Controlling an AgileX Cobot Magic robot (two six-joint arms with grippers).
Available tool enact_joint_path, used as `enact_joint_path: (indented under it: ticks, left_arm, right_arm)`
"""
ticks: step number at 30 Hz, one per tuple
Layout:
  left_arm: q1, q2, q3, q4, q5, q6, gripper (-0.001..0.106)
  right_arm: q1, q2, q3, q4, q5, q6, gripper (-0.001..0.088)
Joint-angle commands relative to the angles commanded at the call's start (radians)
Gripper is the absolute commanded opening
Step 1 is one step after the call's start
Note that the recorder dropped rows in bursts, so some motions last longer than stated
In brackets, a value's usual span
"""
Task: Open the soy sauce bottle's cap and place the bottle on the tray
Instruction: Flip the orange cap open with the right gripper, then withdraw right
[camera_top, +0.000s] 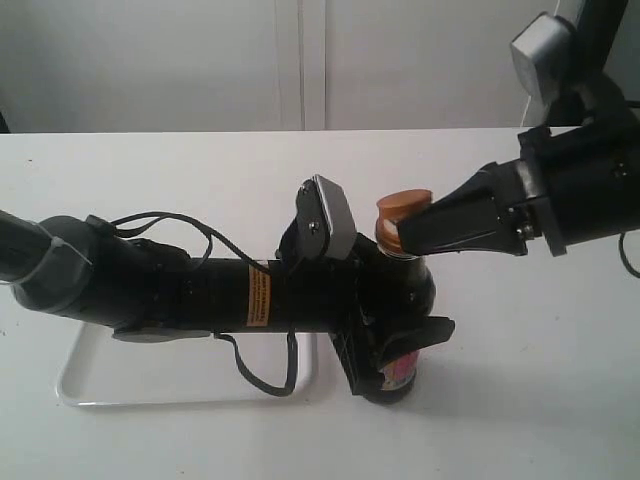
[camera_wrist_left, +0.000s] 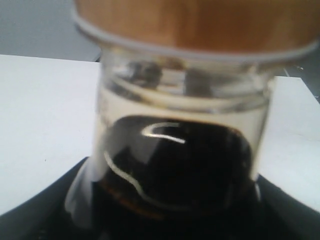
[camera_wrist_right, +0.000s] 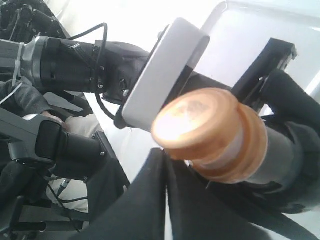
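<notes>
Cap (camera_top: 403, 203), round golden-orange plastic, not yet fully flipped; left gripper (camera_top: 400, 345) clamps clear glass soy sauce bottle (camera_wrist_left: 175, 165); right gripper (camera_top: 400, 232), fingers together, at collar; flat white tray (camera_top: 80, 385) awaits.

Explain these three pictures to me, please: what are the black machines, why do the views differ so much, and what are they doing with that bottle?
You are seeing two robot arms at a white table, each ending in a claw. The wide picture comes from a camera off the arms. The other two come from cameras on the wrists, hence the odd close-ups. The left claw grips the body of the soy sauce bottle, which stands on the table. The right claw has its fingertips at the neck, just under the orange cap, which looks partly open; whether that claw is pinching is unclear. A white tray lies under the left arm, with no bottle on it.
</notes>
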Motion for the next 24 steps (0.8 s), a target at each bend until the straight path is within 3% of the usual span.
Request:
enact_joint_path:
  ticks: [10, 18, 24]
  left_arm:
    - [0.000, 0.000, 0.000, 0.014, 0.021, 0.000, 0.000]
    - [0.000, 0.000, 0.000, 0.014, 0.021, 0.000, 0.000]
    - [0.000, 0.000, 0.000, 0.004, 0.023, 0.000, 0.000]
  right_arm:
    - [0.000, 0.000, -0.099, 0.036, -0.096, 0.007, 0.0000]
    - [-0.002, 0.000, -0.139, 0.013, -0.276, -0.003, 0.0000]
    - [-0.002, -0.013, -0.139, -0.203, -0.430, 0.031, 0.0000]
